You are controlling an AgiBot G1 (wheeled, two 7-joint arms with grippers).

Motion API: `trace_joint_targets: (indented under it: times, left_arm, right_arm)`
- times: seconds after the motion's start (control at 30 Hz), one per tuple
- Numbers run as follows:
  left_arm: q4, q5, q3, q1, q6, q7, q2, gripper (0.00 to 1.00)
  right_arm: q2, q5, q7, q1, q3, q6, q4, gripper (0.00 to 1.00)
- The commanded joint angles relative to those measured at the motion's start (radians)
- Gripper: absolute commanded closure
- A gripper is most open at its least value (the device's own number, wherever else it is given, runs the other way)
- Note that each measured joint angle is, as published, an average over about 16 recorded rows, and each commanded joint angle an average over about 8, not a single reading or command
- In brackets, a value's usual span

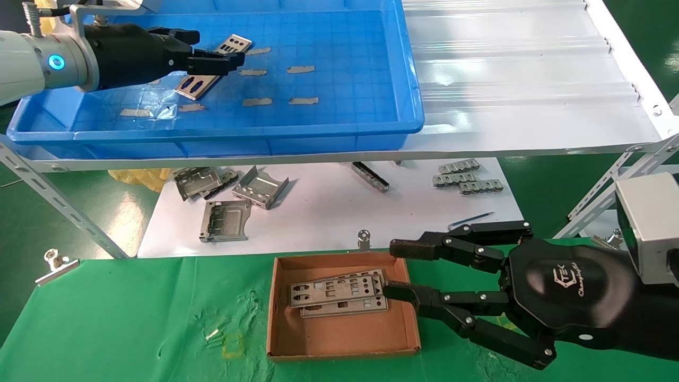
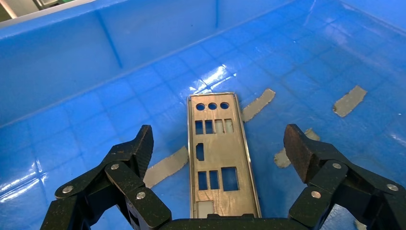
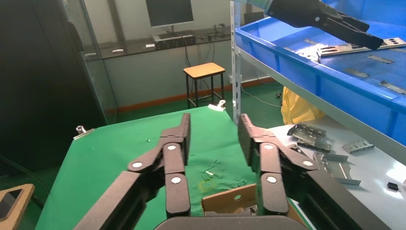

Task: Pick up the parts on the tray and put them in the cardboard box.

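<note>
1 plate left in the tray (image 1: 371,79), 2 in the box (image 1: 339,339).
Left gripper (image 2: 218,143) hovers released over the tray's plate (image 2: 218,158); right gripper (image 1: 395,270), also spread, sits beside the boxed plates (image 1: 339,294).

A factory-floor or workshop test station — a slotted grey steel angle-iron rack (image 1: 58,204) carries a large bright blue plastic tray (image 1: 318,140), with folded grey sheet-metal brackets (image 1: 260,187) and ridged grey metal strips (image 1: 467,179) loose on a white board below. The bench wears a green cloth (image 1: 132,318). Beyond it stand a green painted floor, a small wooden-topped stool (image 3: 204,72) and a dark computer monitor (image 3: 169,11) on a long counter.
</note>
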Motion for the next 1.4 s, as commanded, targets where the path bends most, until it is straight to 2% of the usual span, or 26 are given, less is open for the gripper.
trace_joint_targets:
  times: [0.03,1.03,1.2,1.4]
  left_arm:
    - [0.003,-0.003,-0.002,-0.001,0.007,0.003,-0.002,1.00]
    - [0.018,0.014,0.010,-0.003,-0.004,0.022,0.013,1.00]
    - [-0.004,0.000,0.000,-0.023,0.049,0.043,-0.003,1.00]
    - [-0.039,-0.038,-0.024,-0.061,0.200,0.070,-0.044,1.00]
  right_arm:
    - [0.000,0.000,0.000,0.000,0.000,0.000,0.000,0.00]
    - [0.000,0.000,0.000,0.000,0.000,0.000,0.000,0.00]
    - [0.000,0.000,0.000,0.000,0.000,0.000,0.000,0.00]
    - [0.000,0.000,0.000,0.000,0.000,0.000,0.000,0.00]
